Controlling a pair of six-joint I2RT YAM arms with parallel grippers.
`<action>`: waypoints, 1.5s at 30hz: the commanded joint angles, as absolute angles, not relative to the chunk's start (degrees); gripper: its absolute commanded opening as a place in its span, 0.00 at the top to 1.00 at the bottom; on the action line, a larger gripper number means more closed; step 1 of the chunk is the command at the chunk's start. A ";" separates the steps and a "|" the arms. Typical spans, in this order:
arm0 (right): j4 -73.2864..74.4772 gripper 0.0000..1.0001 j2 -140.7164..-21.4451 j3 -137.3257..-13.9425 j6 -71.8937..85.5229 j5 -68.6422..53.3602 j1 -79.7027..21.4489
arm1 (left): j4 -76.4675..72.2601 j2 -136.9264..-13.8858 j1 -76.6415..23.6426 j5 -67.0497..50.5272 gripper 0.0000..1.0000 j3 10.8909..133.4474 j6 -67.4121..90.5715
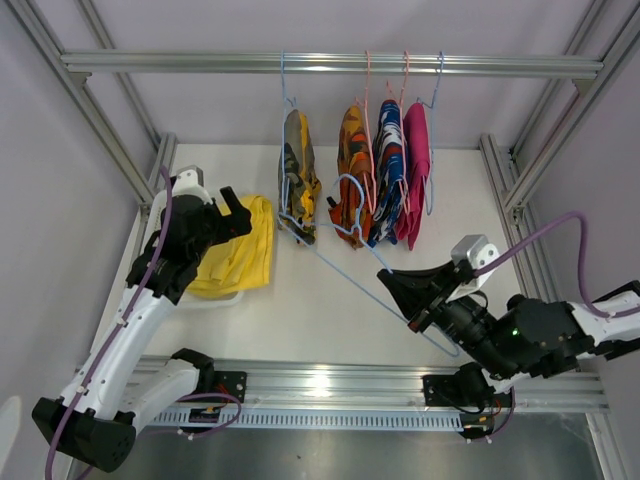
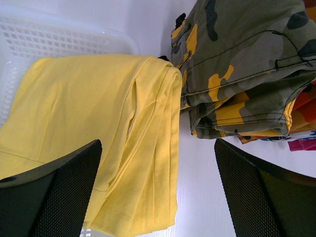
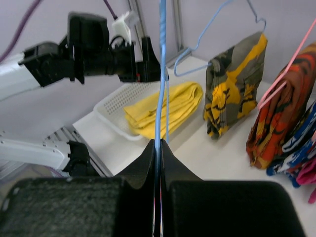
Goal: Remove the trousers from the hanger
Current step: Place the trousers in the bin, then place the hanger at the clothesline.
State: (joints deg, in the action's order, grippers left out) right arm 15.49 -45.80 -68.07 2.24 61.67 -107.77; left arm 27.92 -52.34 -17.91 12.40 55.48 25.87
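The right gripper (image 1: pixel 386 276) is pinched shut on a blue hanger (image 3: pixel 160 74). The left gripper (image 1: pixel 232 214) gapes empty over the yellow trousers (image 1: pixel 245 260). The camouflage trousers (image 1: pixel 297 175) hang straight down just to its right, nearer that arm.

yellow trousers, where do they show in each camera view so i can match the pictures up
Top external: left of centre, the yellow trousers lie over the white basket.
Left wrist: they fill the left and middle of the picture.
Right wrist: upper middle, just behind the blue hanger.
Shared landmark: the camouflage trousers, the garment right beside them in all three views.
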 commanded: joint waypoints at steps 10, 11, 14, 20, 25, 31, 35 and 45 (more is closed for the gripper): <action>-10.60 1.00 -49.39 -78.58 -32.57 70.74 -108.37 | 25.31 -51.42 -16.87 8.70 0.01 54.93 24.87; -18.47 1.00 -50.18 -78.66 -36.78 72.41 -108.02 | 25.23 -51.50 -16.87 8.79 0.01 54.93 24.87; -24.42 1.00 -53.17 -81.73 -47.01 73.04 -105.83 | 25.31 -51.85 -16.70 8.53 0.01 55.02 24.87; -23.75 1.00 -55.02 -88.40 -50.19 72.77 -99.59 | 25.23 -51.86 -16.44 8.26 0.00 54.58 24.78; -18.65 1.00 -54.06 -92.28 -48.61 74.88 -92.74 | 25.22 -52.21 -16.08 7.38 0.01 55.11 24.79; -5.38 1.00 -50.36 -94.74 -39.21 76.81 -86.32 | 25.14 -52.65 -16.00 6.86 0.01 55.02 24.43; 3.13 1.00 -48.34 -94.22 -34.20 78.22 -84.11 | 25.05 -52.65 -16.00 6.86 0.00 55.02 24.35; 17.66 1.00 -44.65 -90.44 -22.07 84.72 -84.37 | 25.22 -52.74 -16.00 6.86 0.00 55.11 24.26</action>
State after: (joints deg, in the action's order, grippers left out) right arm 8.86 -44.88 -91.66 -28.34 81.36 -84.14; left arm 27.09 -53.01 -16.58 8.21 55.07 25.36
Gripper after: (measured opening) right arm 0.031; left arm 0.994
